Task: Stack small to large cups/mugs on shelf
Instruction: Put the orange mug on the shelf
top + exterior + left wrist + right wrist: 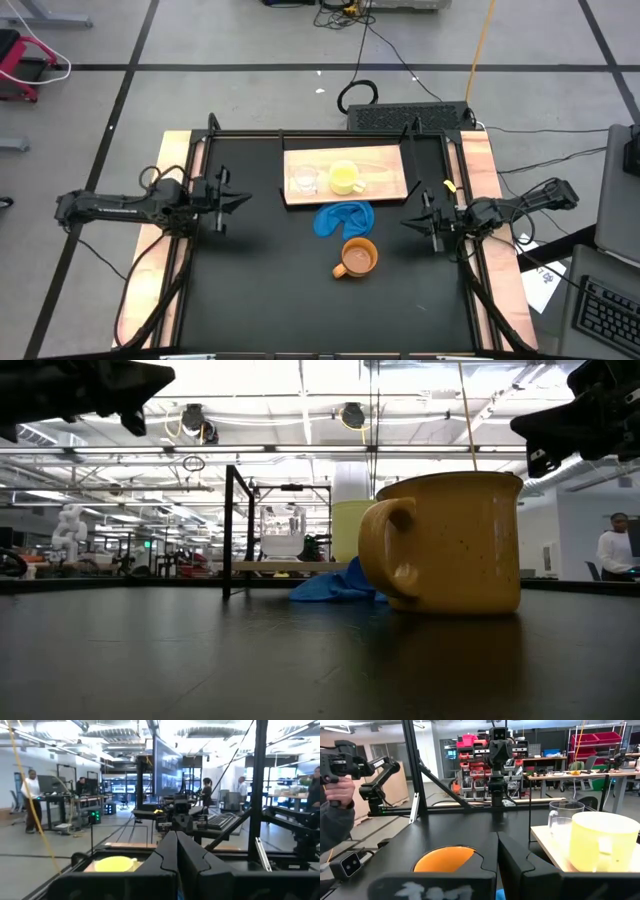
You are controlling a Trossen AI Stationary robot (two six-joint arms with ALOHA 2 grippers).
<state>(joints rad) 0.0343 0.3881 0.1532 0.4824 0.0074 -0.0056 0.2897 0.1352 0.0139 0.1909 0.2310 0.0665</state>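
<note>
The light-wood shelf (385,165) lies at the table's far middle. On it stand the small clear cup (304,180) and, to its right, the yellow mug (345,178), both upright. The orange-brown mug (357,258) stands upright on the black table nearer the front, its handle toward the left; it fills the low view (450,540). My left gripper (243,200) hovers shut and empty, left of the shelf. My right gripper (406,222) hovers shut and empty, right of the orange-brown mug (445,859); its wrist view also shows the yellow mug (602,840) and clear cup (565,820).
A crumpled blue cloth (345,218) lies on the table between the shelf and the orange-brown mug. A black frame (300,133) runs round the table. In the right wrist view a person's hand (335,775) holds a device beyond the table.
</note>
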